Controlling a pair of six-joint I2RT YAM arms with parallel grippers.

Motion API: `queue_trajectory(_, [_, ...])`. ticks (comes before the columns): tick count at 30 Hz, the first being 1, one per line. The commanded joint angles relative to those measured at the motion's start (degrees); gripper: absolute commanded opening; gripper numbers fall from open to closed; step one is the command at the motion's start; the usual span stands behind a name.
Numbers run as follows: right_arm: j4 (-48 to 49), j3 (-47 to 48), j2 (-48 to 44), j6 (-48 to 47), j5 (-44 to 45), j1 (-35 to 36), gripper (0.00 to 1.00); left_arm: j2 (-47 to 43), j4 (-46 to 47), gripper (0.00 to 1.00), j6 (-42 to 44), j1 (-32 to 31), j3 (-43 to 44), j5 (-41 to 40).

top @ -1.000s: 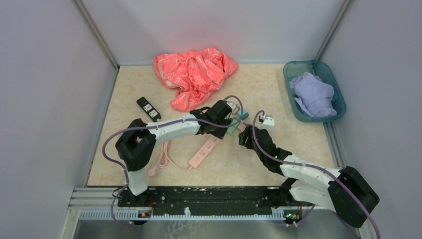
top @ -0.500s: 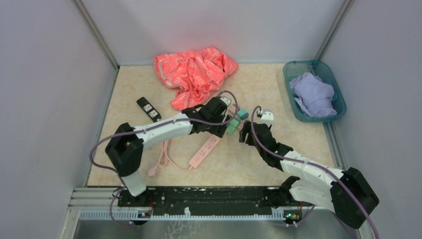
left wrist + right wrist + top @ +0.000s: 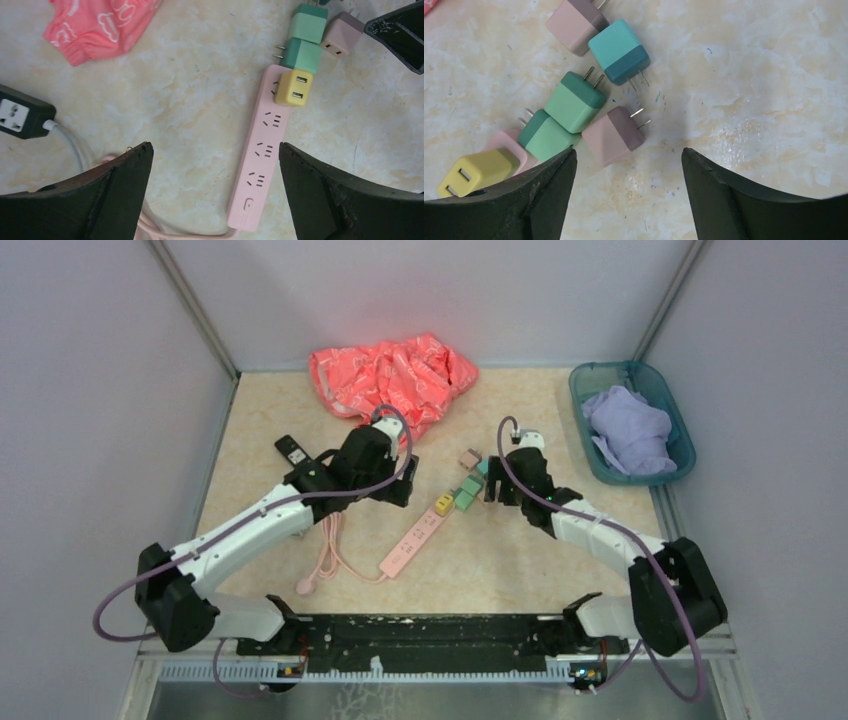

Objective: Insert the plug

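we see a blocky yellow plug (image 3: pixel 294 87) seated at the end socket of the smooth pink power strip (image 3: pixel 260 160), with matte cube plugs (image 3: pixel 574 102) in green, teal and mauve lying loose just past that end on the marbled beige tabletop (image 3: pixel 190 100). the left gripper (image 3: pixel 215 150) hangs above the strip and the right gripper (image 3: pixel 629 152) above the cubes beside it, both spread wide and holding nothing.
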Motion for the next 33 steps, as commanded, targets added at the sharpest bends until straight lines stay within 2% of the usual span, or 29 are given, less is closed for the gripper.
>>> queue_trajectory(1, [-1.8,6.8,4.9,-2.3,0.3,-1.4,0.76,-5.8,-1.8,1.00,4.3,1.7,-2.0,-3.0])
queue_trajectory(9, [-5.4,13.2,13.6,-2.7,3.9,-1.5,0.76,-11.2,1.0,1.00,6.7,3.9,-7.1,-3.8])
queue_trajectory(19, [-8.2,15.6,19.3,-2.1,7.0,-1.6,0.74,-11.2,0.1,1.00,6.4,4.4,-8.3,-3.1])
queue_trajectory(24, [-12.0,15.1,19.0,-1.4,7.7,-1.5,0.72,-11.2,0.2,1.00,6.3,4.7,-8.5,-2.5])
queue_trajectory(33, [-15.5,9.5,12.8,0.5,1.5,-1.4,0.66,-10.5,0.2,1.00,6.3,5.4,-8.3,-0.3])
